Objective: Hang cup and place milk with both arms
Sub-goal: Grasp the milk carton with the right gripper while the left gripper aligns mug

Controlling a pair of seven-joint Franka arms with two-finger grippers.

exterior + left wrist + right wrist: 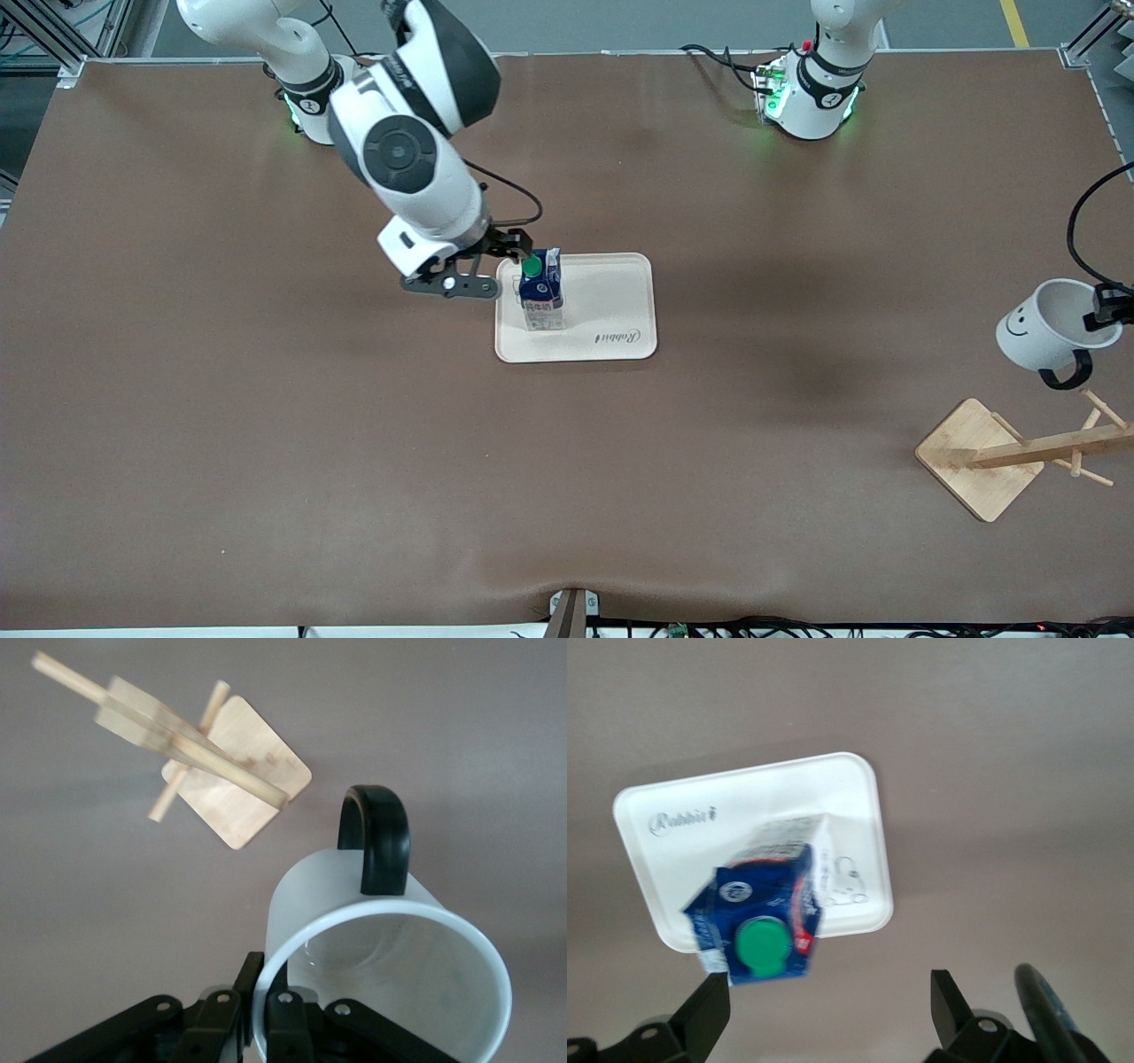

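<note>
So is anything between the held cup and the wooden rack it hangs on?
Nothing visible. The left end effector holds the cup by its rim, up over the rack; only bare table lies between them.

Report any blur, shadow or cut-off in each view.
Front view: soft arm shadows on the table; the left hand is cut by the frame edge. Left wrist view: the wooden rack looks soft. Right wrist view: the milk is slightly smeared.

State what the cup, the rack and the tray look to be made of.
Cup: probably glazed ceramic, with a smooth white, slightly glossy wall. Rack: wood, perhaps bamboo, with pale grain and dowel pegs. Tray: likely matte plastic, cream, with a moulded rim.
</note>
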